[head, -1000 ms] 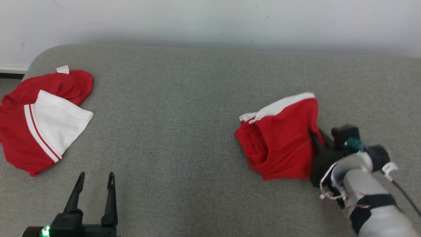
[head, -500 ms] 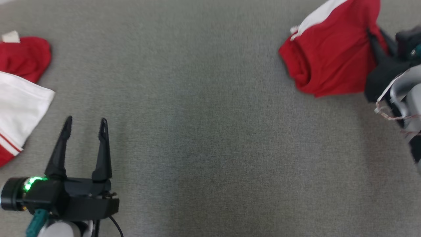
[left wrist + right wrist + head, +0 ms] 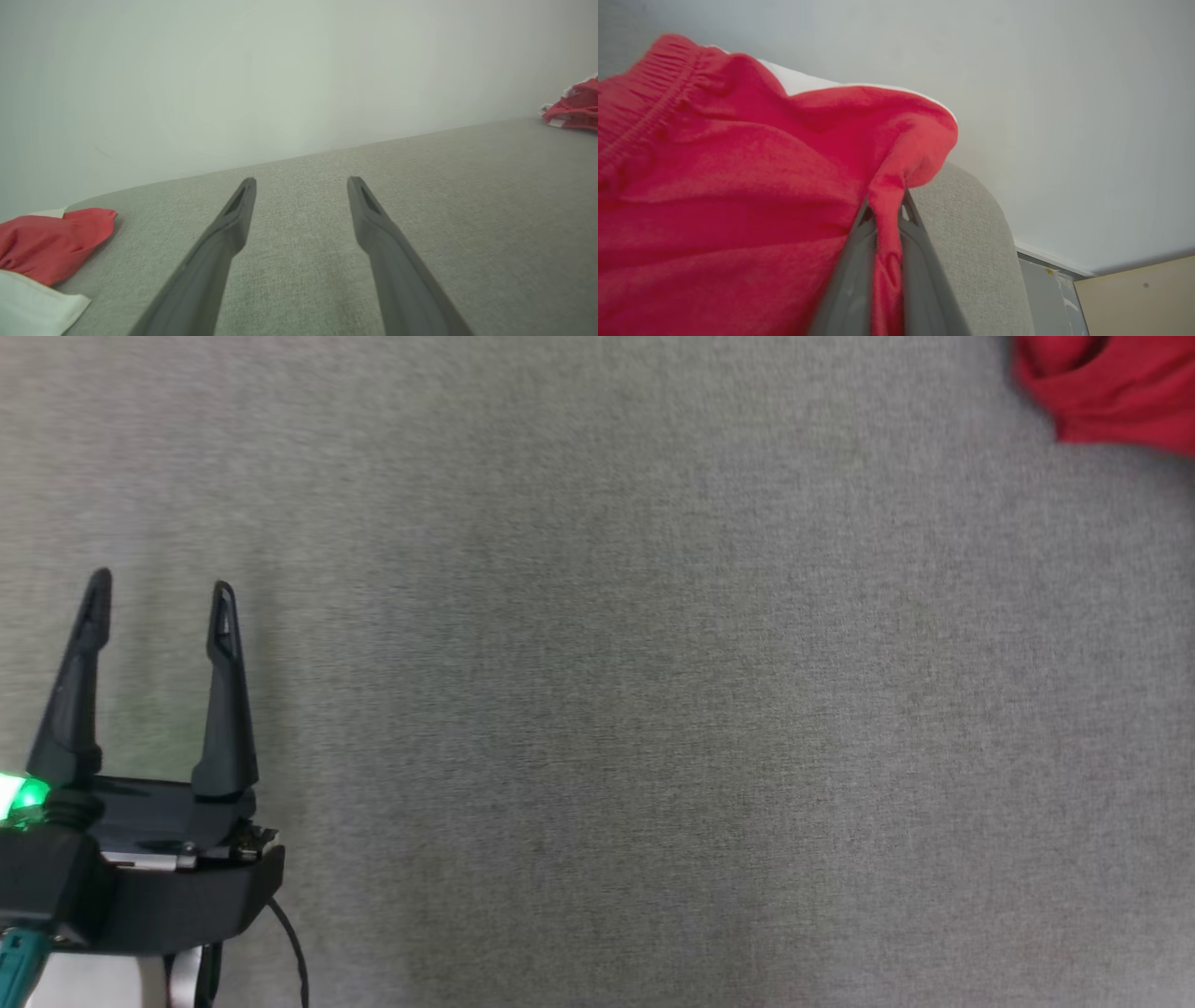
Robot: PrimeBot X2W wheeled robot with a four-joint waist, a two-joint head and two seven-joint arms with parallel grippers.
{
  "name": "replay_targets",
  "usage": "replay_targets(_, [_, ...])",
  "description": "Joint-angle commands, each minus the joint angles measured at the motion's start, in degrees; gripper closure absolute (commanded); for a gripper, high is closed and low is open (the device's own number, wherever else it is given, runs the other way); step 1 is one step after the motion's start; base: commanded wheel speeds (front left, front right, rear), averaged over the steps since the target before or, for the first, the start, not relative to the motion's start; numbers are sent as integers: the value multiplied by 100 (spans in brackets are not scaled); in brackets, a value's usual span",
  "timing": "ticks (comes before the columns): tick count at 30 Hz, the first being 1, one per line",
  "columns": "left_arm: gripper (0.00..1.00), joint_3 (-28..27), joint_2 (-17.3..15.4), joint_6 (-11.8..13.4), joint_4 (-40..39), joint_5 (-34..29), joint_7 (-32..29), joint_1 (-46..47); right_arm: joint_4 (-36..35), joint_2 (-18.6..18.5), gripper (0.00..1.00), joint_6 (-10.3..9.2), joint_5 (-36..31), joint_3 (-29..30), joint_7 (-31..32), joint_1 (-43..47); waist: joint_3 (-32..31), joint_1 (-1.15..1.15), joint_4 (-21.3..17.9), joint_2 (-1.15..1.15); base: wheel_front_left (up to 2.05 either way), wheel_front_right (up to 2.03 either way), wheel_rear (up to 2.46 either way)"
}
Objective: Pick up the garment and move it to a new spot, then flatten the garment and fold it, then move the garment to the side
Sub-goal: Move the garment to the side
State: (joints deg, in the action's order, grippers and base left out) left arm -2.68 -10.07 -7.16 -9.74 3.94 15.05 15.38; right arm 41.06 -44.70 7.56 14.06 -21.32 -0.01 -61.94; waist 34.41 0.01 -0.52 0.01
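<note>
**Right gripper pinches the red garment; left gripper open and empty**

Head view: the left gripper (image 3: 159, 593) sits at the near left over the grey surface (image 3: 597, 709). Its two fingers stand moderately apart with nothing between them, and bare cloth shows through the gap. A corner of the red garment (image 3: 1111, 383) shows at the far right, well apart from this gripper. The wide bare stretch between them looks like room for laying the garment out flat.

Left wrist view: the left gripper (image 3: 302, 182) points along the surface toward the pale wall (image 3: 280, 70), fingers parted and touching nothing. The garment (image 3: 572, 109) lies far off to the right as a small bunched heap. A second red-and-white piece (image 3: 51, 238) lies on the left, just beside this gripper's line but not in reach of the fingertips. It looks like a piece set aside, so I judge it is not the one in hand.

Right wrist view: the right gripper (image 3: 886, 210) is nearly closed, with a narrow ridge of the garment (image 3: 738, 186) clamped between its fingers. The cloth rises from the pinch and drapes away left, its gathered waistband and a white band (image 3: 808, 84) toward the far side. I judge the pinch on a fold near the edge is meant to let the rest hang or drag free during the move to a new spot. Flattening and folding are not yet done.
</note>
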Motion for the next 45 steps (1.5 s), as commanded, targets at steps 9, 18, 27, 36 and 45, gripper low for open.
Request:
replay_targets(9, [0, -126, -147, -23, -410, -93, 18, 40, -483, -678, 100, -16, -18, 89, 361, -345, 578, -1, -358, -1, 0, 0, 0])
replay_targets(18, [0, -117, -168, -25, -681, -166, 18, 98, -823, -1210, 100, -16, 66, 143, 704, -506, 779, -1, -389, -1, 0, 0, 0])
replay_targets(27, [0, -107, -180, -23, -607, -233, 17, 120, -852, -1266, 0, -16, -35, 303, 783, -403, 775, -1, -337, -1, 0, 0, 0])
replay_targets(36, [0, -196, 6, 45, -380, -162, 18, -109, -877, -863, 0, -16, -237, 591, 210, -238, -37, -1, -179, -1, 0, 0, 0])
replay_targets(45, [0, -470, 207, 109, 70, -73, 18, -733, -1153, 34, 0, -16, -143, 484, -325, 379, -1201, -1, 37, -1, 0, 0, 0])
